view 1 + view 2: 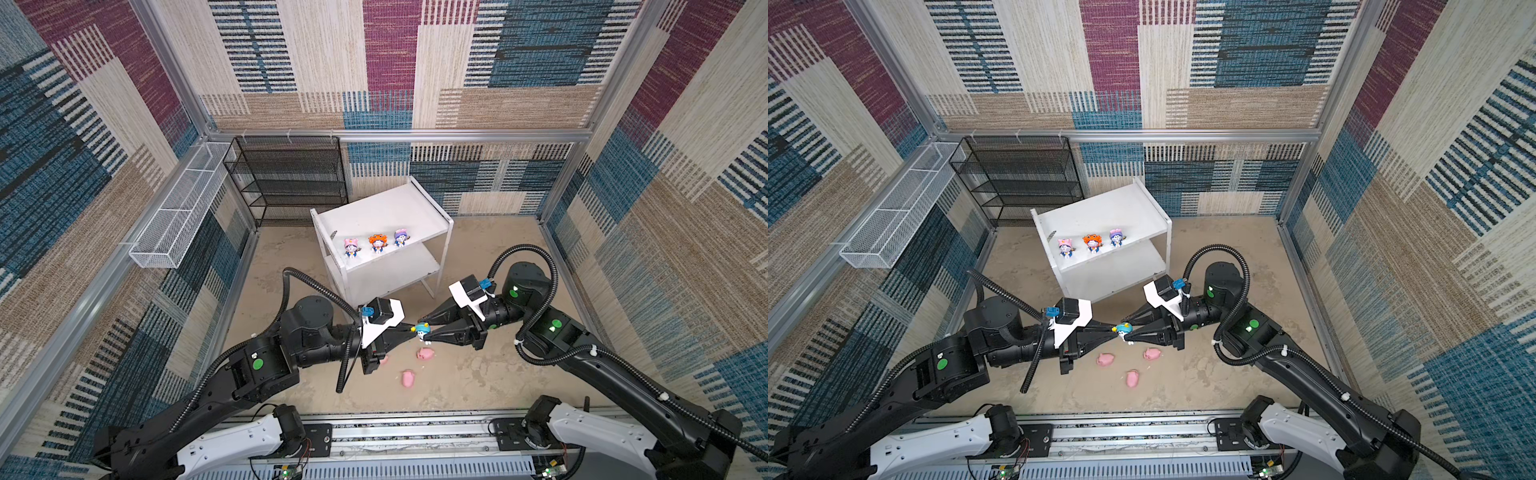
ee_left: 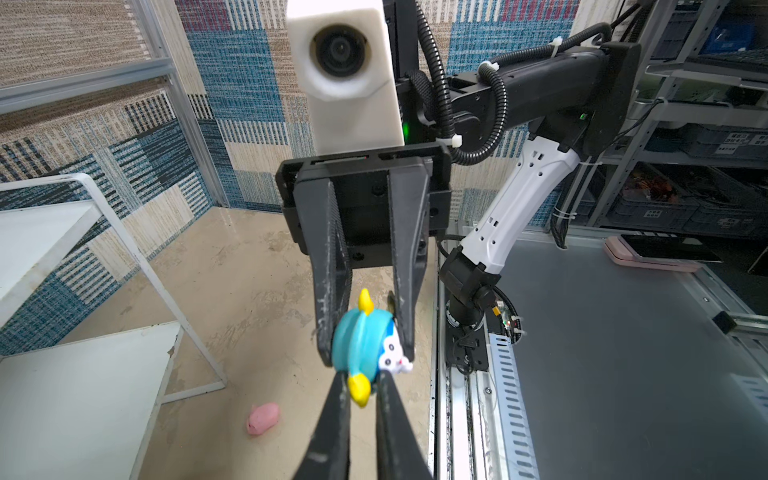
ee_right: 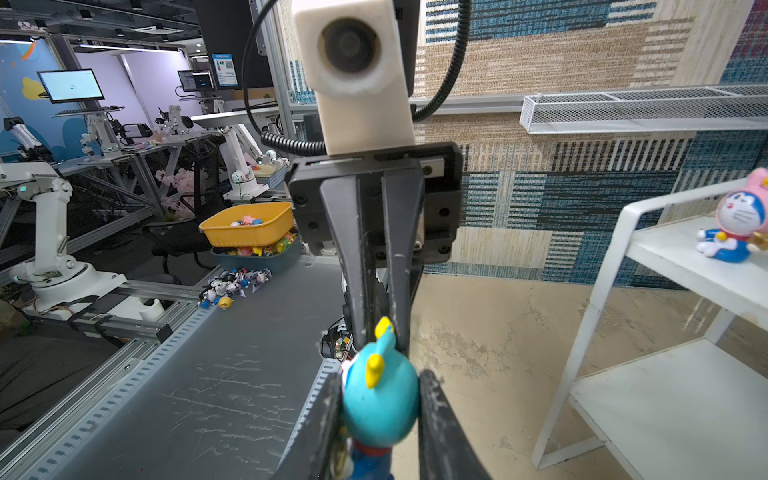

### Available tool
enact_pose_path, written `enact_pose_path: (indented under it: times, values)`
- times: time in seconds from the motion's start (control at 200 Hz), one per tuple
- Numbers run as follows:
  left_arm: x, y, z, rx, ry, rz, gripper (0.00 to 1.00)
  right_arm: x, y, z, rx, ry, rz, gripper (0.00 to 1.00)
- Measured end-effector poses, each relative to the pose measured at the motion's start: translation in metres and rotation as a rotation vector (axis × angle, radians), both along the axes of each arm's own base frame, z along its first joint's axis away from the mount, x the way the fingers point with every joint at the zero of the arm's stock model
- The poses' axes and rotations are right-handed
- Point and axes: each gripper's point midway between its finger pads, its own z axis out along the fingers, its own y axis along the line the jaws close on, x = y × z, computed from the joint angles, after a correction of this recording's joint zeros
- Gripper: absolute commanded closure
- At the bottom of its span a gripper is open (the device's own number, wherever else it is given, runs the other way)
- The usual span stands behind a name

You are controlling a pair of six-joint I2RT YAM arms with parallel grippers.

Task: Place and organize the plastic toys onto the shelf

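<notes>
The teal-hooded figurine (image 1: pixel 423 330) (image 1: pixel 1123 329) hangs above the floor in front of the shelf, gripped from both sides. My left gripper (image 1: pixel 413 329) (image 2: pixel 360 376) is shut on the yellow crest of its hood (image 2: pixel 361 345). My right gripper (image 1: pixel 425 332) (image 3: pixel 380 376) is around its head (image 3: pixel 380 399). The white shelf (image 1: pixel 386 208) (image 1: pixel 1100 212) carries pink-hooded (image 1: pixel 351 247), orange-hooded (image 1: pixel 377 243) and purple-hooded (image 1: pixel 400 237) figurines along its top board's front edge. Three pink pigs (image 1: pixel 1105 359) (image 1: pixel 1152 354) (image 1: pixel 1132 378) lie on the floor below the grippers.
A black wire-mesh rack (image 1: pixel 286 178) stands against the back wall, left of the shelf. A long white mesh basket (image 1: pixel 178 216) hangs on the left wall. The arms' base rail (image 1: pixel 395 432) runs along the front edge. The shelf's lower board (image 2: pixel 83 374) is bare.
</notes>
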Motion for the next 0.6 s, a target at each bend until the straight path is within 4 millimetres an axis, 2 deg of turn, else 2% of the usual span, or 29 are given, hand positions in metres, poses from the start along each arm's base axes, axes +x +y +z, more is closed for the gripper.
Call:
enact_pose_path:
  times: [0.346,0.601]
  values:
    - [0.005,0.0,-0.004,0.014,-0.011,0.019,0.88,0.004,0.003,-0.008,-0.027,0.028,-0.009,0.66]
    - [0.011,-0.007,0.007,-0.031,-0.046,0.032,0.87,0.01,0.007,-0.011,-0.042,0.038,-0.042,0.77]
